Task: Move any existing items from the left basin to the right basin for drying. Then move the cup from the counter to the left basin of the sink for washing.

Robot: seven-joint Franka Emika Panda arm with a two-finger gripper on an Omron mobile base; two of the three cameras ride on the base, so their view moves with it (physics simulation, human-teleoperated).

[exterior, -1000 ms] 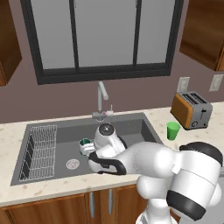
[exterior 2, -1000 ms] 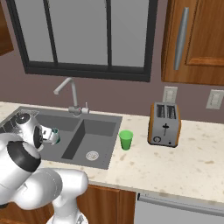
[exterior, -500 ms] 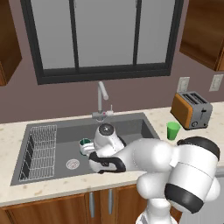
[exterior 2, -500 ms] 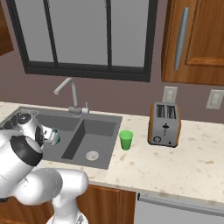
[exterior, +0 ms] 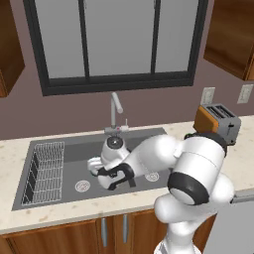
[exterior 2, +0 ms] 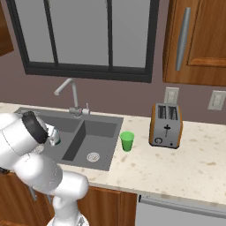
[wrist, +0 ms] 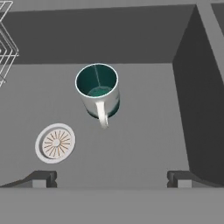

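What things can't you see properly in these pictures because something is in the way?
- Left base view: the mug is hidden behind the robot's arm, and so is the green cup.
- Right base view: the arm covers most of the left basin, including its rack.
- Hand view: the wire rack is cut off by the picture's left edge, and the gripper shows just its two tips, spread wide apart, at the bottom.

Mauve wall, dark-framed window (three panes), wooden cabinets.
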